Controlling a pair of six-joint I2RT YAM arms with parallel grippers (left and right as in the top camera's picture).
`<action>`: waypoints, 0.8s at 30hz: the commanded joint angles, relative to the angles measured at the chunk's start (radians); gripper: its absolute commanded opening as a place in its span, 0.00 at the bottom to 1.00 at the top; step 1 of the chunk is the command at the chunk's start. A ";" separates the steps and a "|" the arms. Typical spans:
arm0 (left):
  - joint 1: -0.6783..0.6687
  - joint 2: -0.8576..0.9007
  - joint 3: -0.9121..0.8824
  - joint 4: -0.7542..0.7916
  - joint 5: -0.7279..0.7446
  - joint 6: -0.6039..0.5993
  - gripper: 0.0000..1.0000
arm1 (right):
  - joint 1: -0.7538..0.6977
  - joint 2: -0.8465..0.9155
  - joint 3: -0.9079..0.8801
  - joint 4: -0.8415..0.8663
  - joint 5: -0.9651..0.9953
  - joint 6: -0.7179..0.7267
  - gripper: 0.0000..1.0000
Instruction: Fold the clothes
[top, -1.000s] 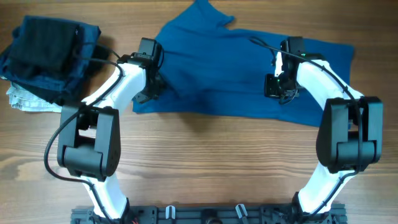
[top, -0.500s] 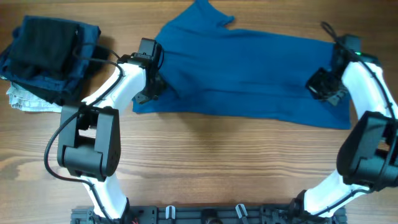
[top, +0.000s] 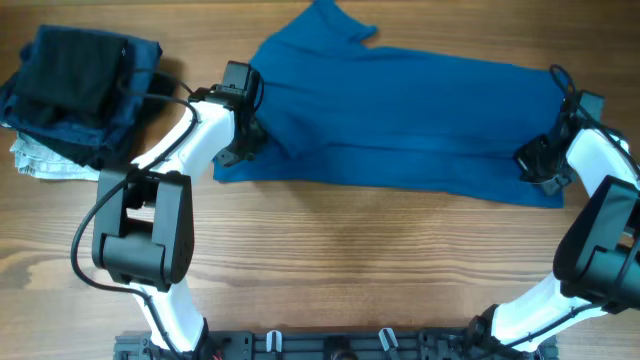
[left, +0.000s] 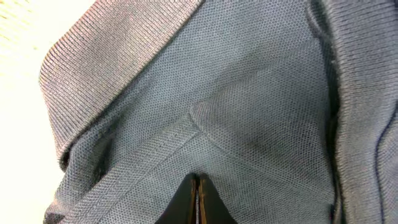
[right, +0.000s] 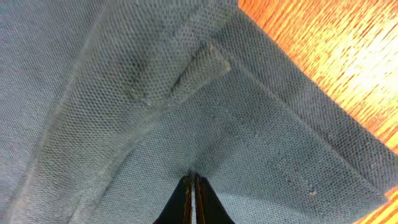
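Observation:
The clothes (top: 400, 110), a mid-blue T-shirt, lie stretched in a long band across the far half of the wooden table, one sleeve (top: 325, 25) sticking up at the back. My left gripper (top: 245, 140) is at the band's left end. Its jaws are shut, with the knit fabric (left: 205, 118) puckering at the tips of the left gripper (left: 198, 180). My right gripper (top: 535, 165) is at the right end near the lower corner. In the right wrist view the right gripper (right: 193, 179) is shut, pressing on the cloth close to the hemmed edge (right: 292, 99).
A pile of dark navy and black folded garments (top: 80, 85) lies at the back left, with a whitish patterned cloth (top: 35, 160) under its edge. Bare wood (top: 340, 260) lies between the shirt and the arm bases (top: 340, 345).
My right gripper has travelled from the middle of the shirt to its right end, drawing the fabric flatter. The left arm stayed put.

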 joint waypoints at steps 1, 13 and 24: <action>0.001 0.013 -0.006 0.008 -0.017 -0.014 0.04 | -0.001 -0.012 -0.007 0.039 0.026 0.021 0.04; 0.001 0.013 -0.006 0.031 -0.017 -0.014 0.04 | -0.001 -0.007 -0.041 0.172 0.041 0.025 0.04; 0.001 0.013 -0.006 0.049 -0.017 -0.014 0.04 | -0.001 0.009 -0.052 0.352 0.034 0.050 0.04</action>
